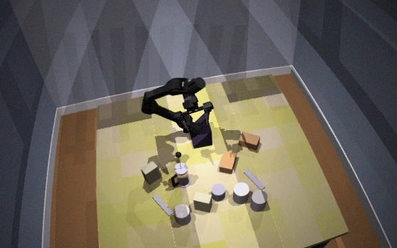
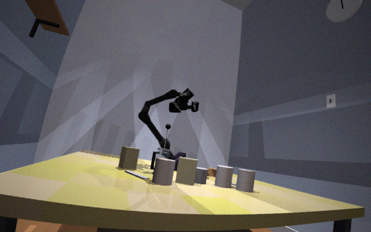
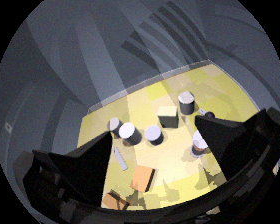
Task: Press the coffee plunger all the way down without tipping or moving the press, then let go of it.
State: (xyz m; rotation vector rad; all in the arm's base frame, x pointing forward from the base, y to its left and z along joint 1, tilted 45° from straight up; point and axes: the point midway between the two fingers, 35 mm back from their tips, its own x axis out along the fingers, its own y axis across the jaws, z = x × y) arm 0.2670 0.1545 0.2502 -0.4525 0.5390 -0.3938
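Gripper (image 1: 198,109) hanging high above the table (image 1: 302,145), jaws spread wide apart, gripping nothing. Coffee press (image 1: 182,175) standing upright near the table's middle, well apart from the gripper, plunger knob (image 1: 178,154) sitting raised on its rod. Olive block (image 1: 151,172) sitting just left of the press. Grey cylinders (image 1: 241,192) lining up nearer the front edge. Two orange blocks (image 1: 227,162) lying to the right.

Glass coffee press with dark handle (image 2: 161,154): body mostly hidden behind grey cylinder (image 2: 163,171) in exterior view. Orange-brown blocks (image 2: 212,171): only a sliver visible there. Yellow chequered worktop (image 1: 288,238): near edge cut off in top view.
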